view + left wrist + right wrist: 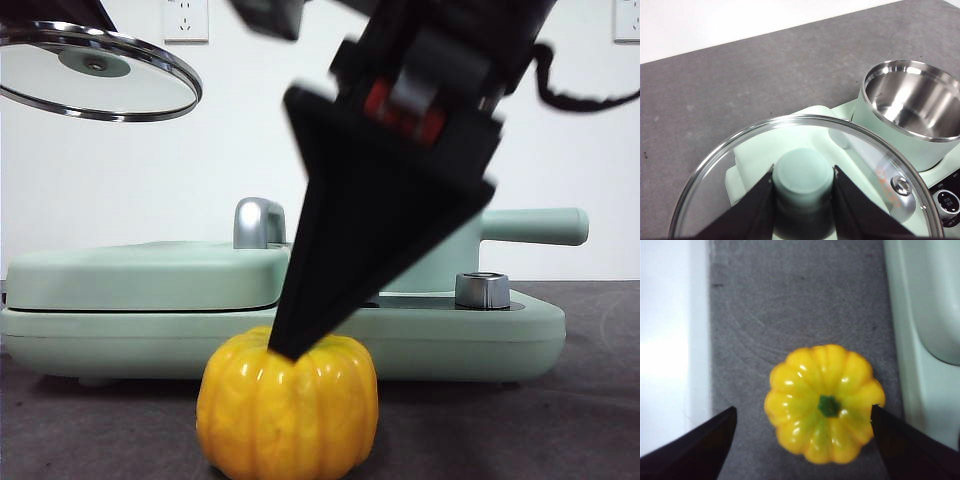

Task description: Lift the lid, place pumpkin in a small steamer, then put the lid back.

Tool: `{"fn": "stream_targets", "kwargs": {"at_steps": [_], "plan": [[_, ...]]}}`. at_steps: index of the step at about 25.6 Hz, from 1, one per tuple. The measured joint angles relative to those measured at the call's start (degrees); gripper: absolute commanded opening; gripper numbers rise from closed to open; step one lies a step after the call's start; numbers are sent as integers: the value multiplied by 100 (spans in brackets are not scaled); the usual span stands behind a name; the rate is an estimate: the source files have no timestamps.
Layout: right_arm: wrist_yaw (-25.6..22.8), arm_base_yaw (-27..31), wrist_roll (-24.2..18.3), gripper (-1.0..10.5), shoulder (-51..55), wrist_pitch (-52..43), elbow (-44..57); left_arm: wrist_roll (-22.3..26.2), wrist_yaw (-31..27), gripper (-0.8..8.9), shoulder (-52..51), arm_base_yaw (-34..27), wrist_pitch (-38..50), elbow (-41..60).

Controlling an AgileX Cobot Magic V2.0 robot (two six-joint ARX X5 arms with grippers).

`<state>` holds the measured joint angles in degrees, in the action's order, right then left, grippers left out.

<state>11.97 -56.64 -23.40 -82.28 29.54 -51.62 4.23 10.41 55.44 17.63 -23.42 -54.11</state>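
The yellow-orange pumpkin (288, 410) sits upright on the grey table at the front, green stem up (829, 406). My right gripper (802, 409) hangs open just above it, one jaw on each side and neither touching; in the front view it is the big dark wedge (290, 340) whose tip reaches the pumpkin's top. My left gripper (803, 172) is shut on the mint-green knob of the glass lid (730, 170) and holds the lid (95, 75) high at the left. The small steamer (912, 107) stands uncovered, with an empty steel inside. Its handle (535, 226) points right.
A wide flat mint-green base (450, 335) stands behind the pumpkin, with a hinged cover (140, 275), a silver handle (258, 222) and a silver knob (482, 290). The steamer rests on its right part. The table's edge (709, 340) runs close beside the pumpkin.
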Motion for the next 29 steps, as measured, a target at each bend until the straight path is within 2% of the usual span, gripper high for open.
{"fn": "stream_targets", "kwargs": {"at_steps": [10, 16, 22, 26, 29], "plan": [[-195, 7, -46, 435, -350, -197, 0, 0, 0, 10, 0, 0, 7, 0], [-151, 7, -26, 377, -413, -234, 0, 0, 0, 10, 0, 0, 11, 0], [-155, 9, 52, 374, -415, -92, -42, 0, 0, 10, 0, 0, 13, 0], [-153, 9, 118, 297, -455, -37, -87, 0, 0, 10, 0, 0, 15, 0], [-151, 7, 181, 293, -455, -22, -94, 0, 0, 10, 0, 0, 17, 0]]}}
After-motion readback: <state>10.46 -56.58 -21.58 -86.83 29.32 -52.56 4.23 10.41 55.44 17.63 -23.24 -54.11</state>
